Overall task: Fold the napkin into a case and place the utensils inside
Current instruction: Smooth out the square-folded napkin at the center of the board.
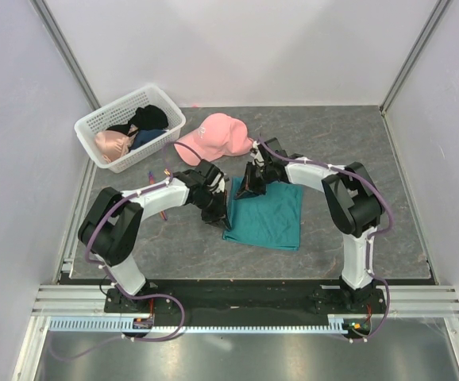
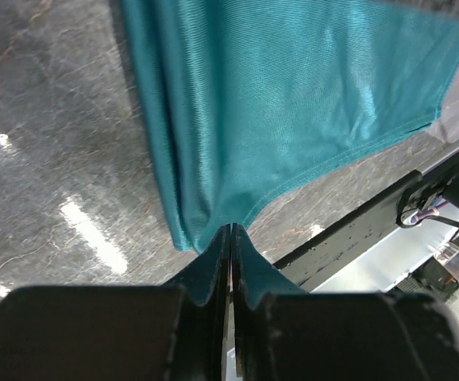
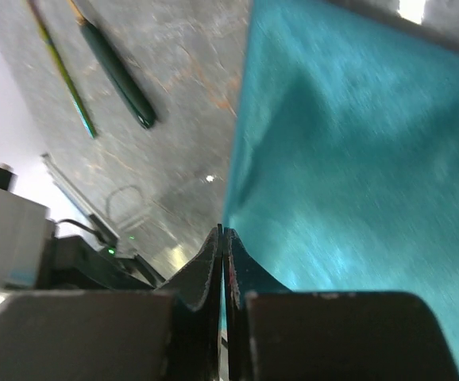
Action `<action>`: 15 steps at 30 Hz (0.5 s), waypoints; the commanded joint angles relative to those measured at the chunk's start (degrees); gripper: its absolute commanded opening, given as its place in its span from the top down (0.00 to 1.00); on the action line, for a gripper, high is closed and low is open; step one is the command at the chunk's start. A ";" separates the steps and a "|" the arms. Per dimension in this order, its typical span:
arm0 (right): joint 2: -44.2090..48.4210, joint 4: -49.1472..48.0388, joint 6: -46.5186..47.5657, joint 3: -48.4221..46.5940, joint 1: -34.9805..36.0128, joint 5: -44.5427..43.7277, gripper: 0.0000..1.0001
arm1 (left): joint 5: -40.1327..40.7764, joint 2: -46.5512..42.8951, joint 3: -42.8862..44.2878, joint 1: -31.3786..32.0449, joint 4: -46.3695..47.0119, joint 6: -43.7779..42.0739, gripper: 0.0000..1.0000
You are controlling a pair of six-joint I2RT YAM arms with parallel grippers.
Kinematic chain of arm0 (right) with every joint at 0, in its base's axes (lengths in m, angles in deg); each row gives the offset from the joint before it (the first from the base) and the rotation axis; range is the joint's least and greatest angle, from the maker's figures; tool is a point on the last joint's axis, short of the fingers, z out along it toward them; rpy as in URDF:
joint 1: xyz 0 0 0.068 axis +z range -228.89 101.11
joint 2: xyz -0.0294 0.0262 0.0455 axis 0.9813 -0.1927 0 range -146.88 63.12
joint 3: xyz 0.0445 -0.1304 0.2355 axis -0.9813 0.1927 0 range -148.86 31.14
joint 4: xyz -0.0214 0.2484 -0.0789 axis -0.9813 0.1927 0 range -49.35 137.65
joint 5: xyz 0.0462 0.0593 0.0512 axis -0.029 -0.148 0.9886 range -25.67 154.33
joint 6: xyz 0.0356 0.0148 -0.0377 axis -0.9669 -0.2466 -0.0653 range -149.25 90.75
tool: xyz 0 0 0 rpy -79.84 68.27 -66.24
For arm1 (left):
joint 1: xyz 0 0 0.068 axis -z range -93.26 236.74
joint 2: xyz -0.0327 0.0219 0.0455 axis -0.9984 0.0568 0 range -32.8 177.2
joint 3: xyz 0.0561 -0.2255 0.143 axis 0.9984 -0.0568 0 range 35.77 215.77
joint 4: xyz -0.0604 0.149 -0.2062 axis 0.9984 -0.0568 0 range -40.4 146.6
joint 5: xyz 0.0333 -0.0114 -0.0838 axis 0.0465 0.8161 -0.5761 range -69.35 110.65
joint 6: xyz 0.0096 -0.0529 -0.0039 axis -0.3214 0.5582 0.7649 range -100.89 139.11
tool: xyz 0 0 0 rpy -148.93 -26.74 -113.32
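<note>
From above, the napkin [image 1: 268, 216] lies flat on the grey table [image 1: 349, 143], about in its middle, as a rectangle with straight right and near edges. The left gripper [image 1: 221, 213] is at the napkin's left edge, low at the near part. The right gripper [image 1: 249, 189] is at the far left corner of the napkin. Both arms crowd that left side. To the right of the napkin and on its near side, wide strips of table show. A pink cap [image 1: 214, 136] lies beyond the far left corner of the napkin, near the right gripper, and a white basket [image 1: 94, 127] stands farther to the left of it.

In the left wrist view, the fingers [image 2: 214, 274] are pressed together and pinch the hem of the napkin at a corner. From there the cloth spreads away in long folds. A black rail [image 2: 356, 230] runs to the right of this corner.

In the right wrist view, the fingers [image 3: 206, 270] are also closed, with the napkin's edge caught at their tips. To the left of this edge there is bare table, and beyond it lie the fork [image 3: 118, 75] with its dark handle and the thin piece [image 3: 63, 75], side by side, well apart from the napkin.
</note>
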 commanded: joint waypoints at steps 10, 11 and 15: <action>-8.33 -7.55 -5.74 -7.41 0.36 3.72 0.98 | -1.62 2.68 -2.47 -1.81 2.91 -3.77 0.93; -8.77 -7.46 -5.83 -7.85 0.28 3.72 0.98 | -1.27 2.77 -2.73 -1.81 2.91 -4.12 0.93; -11.84 -7.46 -6.01 -9.79 0.19 3.89 0.98 | 0.22 3.12 -3.70 -1.90 2.82 -5.01 0.93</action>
